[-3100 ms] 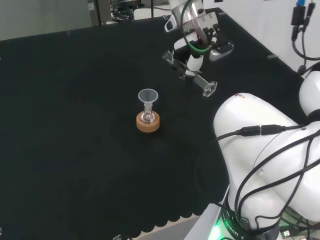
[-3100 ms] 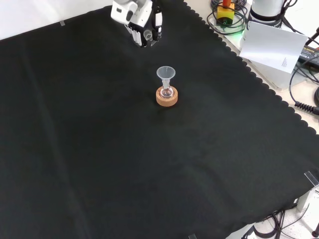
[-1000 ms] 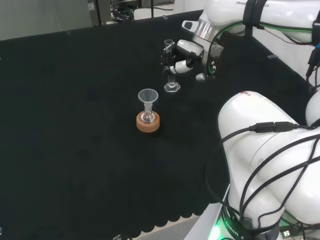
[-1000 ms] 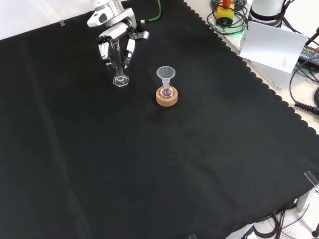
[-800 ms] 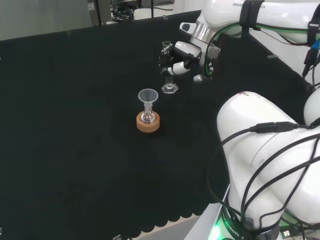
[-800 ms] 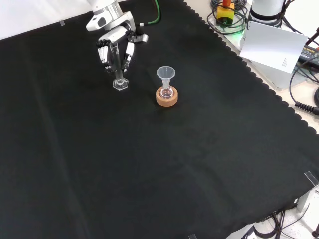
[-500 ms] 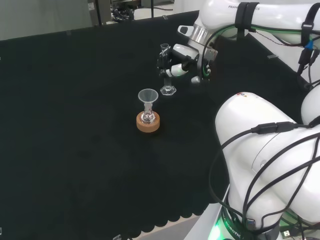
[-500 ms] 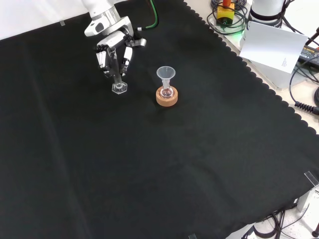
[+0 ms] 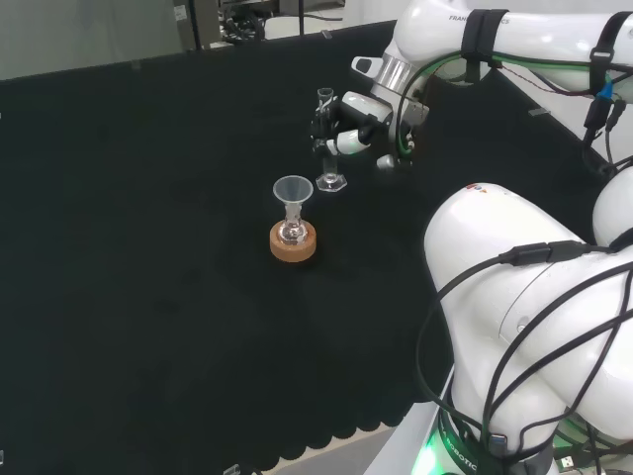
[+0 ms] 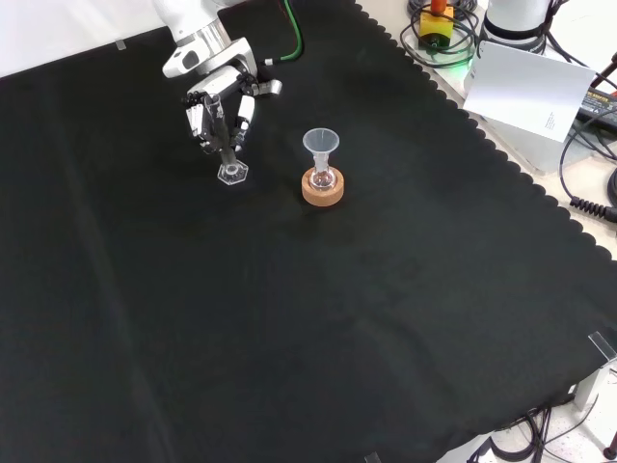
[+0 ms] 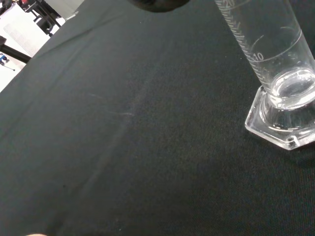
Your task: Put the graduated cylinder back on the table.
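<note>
A clear graduated cylinder [image 9: 326, 139] with a hexagonal foot stands upright, just behind the funnel in the head view. The hand [image 9: 348, 136] is shut on its tube, fingers curled round the upper part. In the front view the hand [image 10: 220, 104] comes down from the top and the graduated cylinder's foot [image 10: 231, 174] sits at the cloth, left of the funnel. The wrist view shows the cylinder's foot [image 11: 282, 126] close against the black cloth [image 11: 123, 147]; I cannot tell whether it rests fully on it.
A small flask with a clear funnel [image 9: 293, 190] stands in a cork ring [image 9: 293, 243] mid-bench, a short way from the cylinder. The arm's white links [image 9: 534, 327] fill the head view's right. Cables and a white sheet [image 10: 535, 92] lie beyond the cloth's scalloped edge.
The hand has brought the cylinder from tilted in the air to upright, then carried it closer to the funnel and lowered it until its foot reaches the cloth.
</note>
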Robot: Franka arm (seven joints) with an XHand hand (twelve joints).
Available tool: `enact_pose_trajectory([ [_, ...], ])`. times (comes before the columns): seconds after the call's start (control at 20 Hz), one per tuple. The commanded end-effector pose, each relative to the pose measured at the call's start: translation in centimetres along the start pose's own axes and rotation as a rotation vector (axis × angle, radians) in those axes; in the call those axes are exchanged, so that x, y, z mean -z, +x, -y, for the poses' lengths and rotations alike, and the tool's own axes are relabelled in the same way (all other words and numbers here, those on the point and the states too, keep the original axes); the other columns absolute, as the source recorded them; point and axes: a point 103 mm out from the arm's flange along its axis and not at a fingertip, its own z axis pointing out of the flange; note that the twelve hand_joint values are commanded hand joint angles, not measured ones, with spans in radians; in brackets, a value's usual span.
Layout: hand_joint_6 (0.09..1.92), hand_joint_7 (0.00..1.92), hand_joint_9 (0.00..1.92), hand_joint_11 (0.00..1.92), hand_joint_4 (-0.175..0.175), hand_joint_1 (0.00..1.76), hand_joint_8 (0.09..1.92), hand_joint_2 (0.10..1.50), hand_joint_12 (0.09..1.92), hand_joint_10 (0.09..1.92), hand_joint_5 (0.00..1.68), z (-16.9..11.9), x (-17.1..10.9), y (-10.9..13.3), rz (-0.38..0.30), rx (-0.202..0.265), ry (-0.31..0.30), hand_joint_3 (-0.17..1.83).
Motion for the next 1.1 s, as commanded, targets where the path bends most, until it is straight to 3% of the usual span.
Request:
enact_pose_trajectory([
  [0.05, 1.07, 1.0, 1.41, 1.22, -0.037, 1.19, 0.88, 1.13, 0.81, 0.09, 0.95, 0.2, -0.01, -0.32, -0.063, 0.018, 0.002, 0.01],
  [0.1, 1.08, 1.01, 1.4, 1.2, -0.1, 1.17, 0.77, 1.14, 0.84, 0.09, 0.94, 0.22, 0.08, -0.35, -0.068, 0.02, 0.006, 0.01],
  [0.15, 1.08, 1.01, 1.38, 1.15, -0.124, 1.15, 0.69, 1.14, 0.88, 0.09, 0.93, 0.25, 0.18, -0.37, -0.069, 0.022, 0.014, 0.01],
  [0.2, 1.08, 1.0, 1.36, 1.1, -0.117, 1.13, 0.63, 1.14, 0.92, 0.09, 0.93, 0.27, 0.26, -0.36, -0.064, 0.019, 0.027, 0.0],
  [0.3, 0.98, 0.92, 1.28, 0.95, -0.059, 1.09, 0.58, 1.11, 1.03, 0.09, 0.89, 0.36, 0.33, -0.38, -0.056, 0.014, 0.06, -0.01],
  [0.45, 0.74, 0.78, 1.18, 0.77, -0.035, 1.03, 0.58, 1.09, 1.15, 0.09, 0.78, 0.52, 0.37, -0.4, -0.041, 0.01, 0.082, -0.15],
  [0.9, 0.63, 0.63, 1.05, 0.63, -0.036, 0.99, 0.58, 1.03, 1.22, 0.09, 0.61, 0.62, 0.28, -0.38, -0.019, 0.012, 0.082, -0.17],
  [1.1, 0.53, 0.52, 0.98, 0.57, -0.045, 0.93, 0.61, 0.99, 1.26, 0.09, 0.45, 0.7, 0.91, -0.27, -0.023, 0.011, 0.064, -0.17],
])
